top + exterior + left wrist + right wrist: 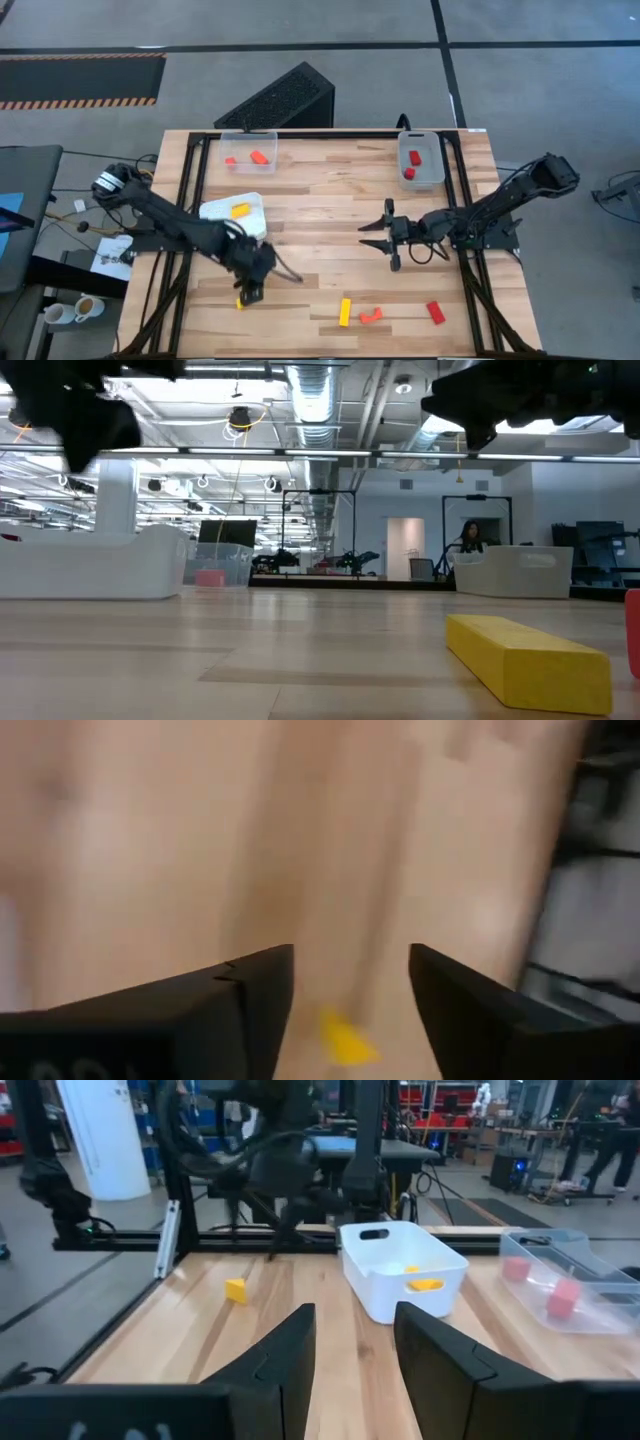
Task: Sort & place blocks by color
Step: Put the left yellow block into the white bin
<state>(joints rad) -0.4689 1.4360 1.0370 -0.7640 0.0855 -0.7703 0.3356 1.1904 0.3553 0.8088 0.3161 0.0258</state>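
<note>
A small yellow block lies on the wooden table near its front edge, just under the left gripper, whose jaws stand open and empty above it. The right gripper hovers open mid-table, holding nothing.

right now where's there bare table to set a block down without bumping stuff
The widest bare patch is the wood between the two clear bins, left bin and right bin, running down the middle to the right gripper. It is crowded along the near edge: yellow bar, orange arch, red block, and the left gripper beside the white tray.
</note>
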